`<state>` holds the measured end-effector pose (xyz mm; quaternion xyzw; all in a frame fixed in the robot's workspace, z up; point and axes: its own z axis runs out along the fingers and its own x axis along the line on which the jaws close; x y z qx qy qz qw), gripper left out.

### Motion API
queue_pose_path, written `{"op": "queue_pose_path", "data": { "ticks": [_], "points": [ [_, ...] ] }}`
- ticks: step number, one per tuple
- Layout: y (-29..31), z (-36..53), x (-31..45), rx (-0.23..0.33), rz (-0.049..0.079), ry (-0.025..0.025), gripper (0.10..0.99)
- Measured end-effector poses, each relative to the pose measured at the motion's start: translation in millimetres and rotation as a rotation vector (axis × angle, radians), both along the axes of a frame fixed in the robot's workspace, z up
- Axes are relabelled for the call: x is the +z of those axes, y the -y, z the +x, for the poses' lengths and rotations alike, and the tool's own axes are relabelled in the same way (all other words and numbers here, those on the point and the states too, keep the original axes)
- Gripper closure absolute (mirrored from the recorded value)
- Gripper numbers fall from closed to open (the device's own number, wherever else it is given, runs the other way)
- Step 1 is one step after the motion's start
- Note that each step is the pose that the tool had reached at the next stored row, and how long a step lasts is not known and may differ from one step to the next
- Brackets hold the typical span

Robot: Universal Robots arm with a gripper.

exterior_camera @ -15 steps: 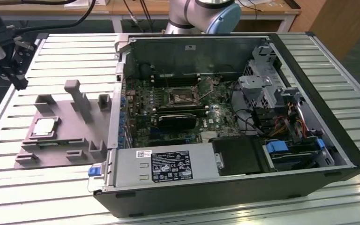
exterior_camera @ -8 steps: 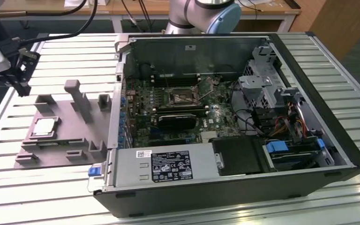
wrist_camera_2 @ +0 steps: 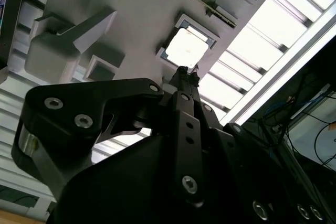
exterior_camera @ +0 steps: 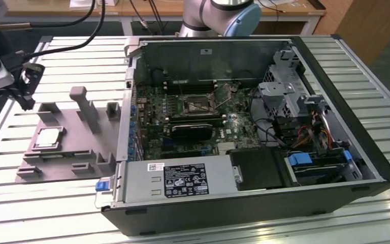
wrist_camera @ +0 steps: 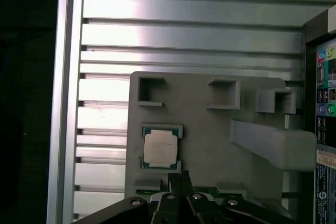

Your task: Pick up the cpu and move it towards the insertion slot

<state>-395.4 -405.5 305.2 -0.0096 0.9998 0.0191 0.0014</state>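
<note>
At the exterior view's left I saw the gripper [exterior_camera: 27, 103] poised over the grey tray [exterior_camera: 79, 152], its fingers pinched together on nothing. The cpu [exterior_camera: 48, 138] lay in the tray's recess. The insertion slot [exterior_camera: 196, 105] sat well apart, inside the open computer case [exterior_camera: 249, 203].

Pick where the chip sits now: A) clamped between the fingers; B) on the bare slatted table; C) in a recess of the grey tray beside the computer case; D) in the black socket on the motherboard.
C: the chip lies flat in a recess of the grey tray, outside the computer case.
</note>
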Motion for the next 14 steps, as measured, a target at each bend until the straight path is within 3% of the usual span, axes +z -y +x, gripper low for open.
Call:
{"op": "queue_pose_path", "data": {
  "ticks": [10,14],
  "points": [
    [5.4,-2.9,-18.1,0.0,0.0,0.0001,0.984],
    [7.0,-3.8,-24.1,0.001,0.0,0.0029,0.984]
  ]
}}
